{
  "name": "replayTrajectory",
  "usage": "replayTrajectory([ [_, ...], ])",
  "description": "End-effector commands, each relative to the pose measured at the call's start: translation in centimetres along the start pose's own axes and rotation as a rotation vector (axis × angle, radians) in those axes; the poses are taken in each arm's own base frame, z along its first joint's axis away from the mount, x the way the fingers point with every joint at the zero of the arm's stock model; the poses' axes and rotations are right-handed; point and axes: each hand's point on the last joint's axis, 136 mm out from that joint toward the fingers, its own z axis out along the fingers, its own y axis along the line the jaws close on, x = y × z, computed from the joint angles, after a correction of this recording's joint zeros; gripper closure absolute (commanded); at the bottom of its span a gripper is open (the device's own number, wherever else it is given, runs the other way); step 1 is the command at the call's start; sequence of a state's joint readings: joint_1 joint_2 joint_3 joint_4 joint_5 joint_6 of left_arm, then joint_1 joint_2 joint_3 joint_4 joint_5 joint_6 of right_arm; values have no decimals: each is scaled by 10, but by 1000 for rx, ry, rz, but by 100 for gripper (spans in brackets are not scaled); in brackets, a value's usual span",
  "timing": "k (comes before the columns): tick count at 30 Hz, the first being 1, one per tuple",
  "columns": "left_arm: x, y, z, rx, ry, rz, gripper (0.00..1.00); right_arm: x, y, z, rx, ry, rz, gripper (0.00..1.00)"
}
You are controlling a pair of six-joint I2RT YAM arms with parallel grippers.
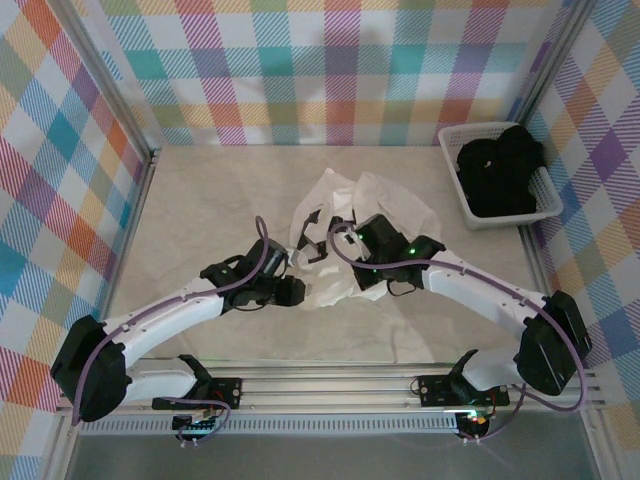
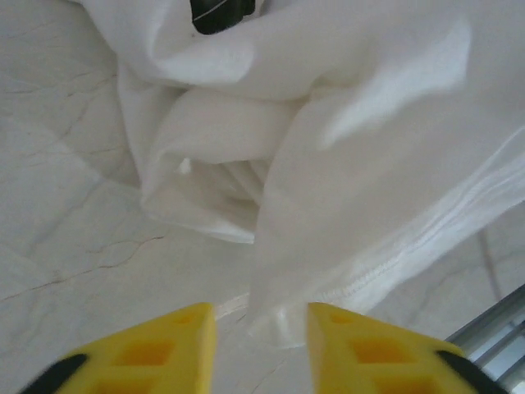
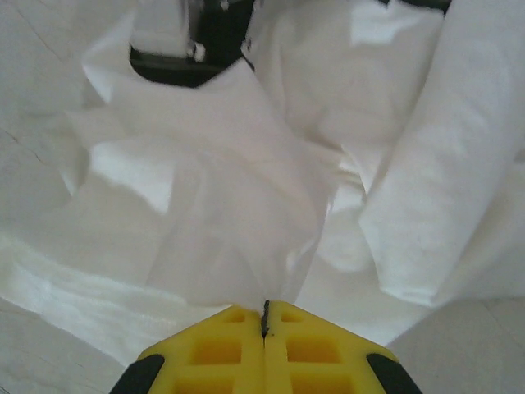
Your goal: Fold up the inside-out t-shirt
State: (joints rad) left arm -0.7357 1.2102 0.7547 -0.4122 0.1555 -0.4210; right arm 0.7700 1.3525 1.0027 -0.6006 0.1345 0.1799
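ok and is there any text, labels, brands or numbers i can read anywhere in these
None readable in any view.
The white t-shirt is plain: no print, no tag text showing.
The white plastic basket and the black garment in it carry no visible lettering.
The plaid walls are pattern only.

The top external camera is looking steeply down from above and behind the arm bases, taking in the whole tabletop (image 1: 200, 200). The wrist cameras are looking forward past the left tool (image 2: 261, 345) and the right tool (image 3: 264, 328), very near the t-shirt (image 1: 390, 205) at the tabletop's middle, which all three views are sharing.
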Motion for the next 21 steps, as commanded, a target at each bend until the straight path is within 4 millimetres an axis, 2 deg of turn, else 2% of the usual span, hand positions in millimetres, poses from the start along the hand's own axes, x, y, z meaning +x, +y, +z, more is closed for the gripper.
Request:
replayTrajectory([
  [1,-6,-21,0,129,-41,-8,59,-1,10,-3,-65,-38,30,100],
  [4,4,-20,9,140,13,-20,56,-6,14,-2,-88,-58,37,100],
  [5,2,-23,12,160,3,-16,55,-7,14,-2,-84,-58,35,100],
  [8,10,-28,21,205,38,-18,53,-10,12,-2,-71,-57,27,100],
  [11,18,-21,35,189,70,-61,49,-10,9,-2,-52,-59,20,100],
  [17,27,-6,51,148,74,-169,48,13,-1,0,-8,9,46,100],
  [21,31,-3,44,138,66,-177,48,50,-8,5,30,148,105,100],
])
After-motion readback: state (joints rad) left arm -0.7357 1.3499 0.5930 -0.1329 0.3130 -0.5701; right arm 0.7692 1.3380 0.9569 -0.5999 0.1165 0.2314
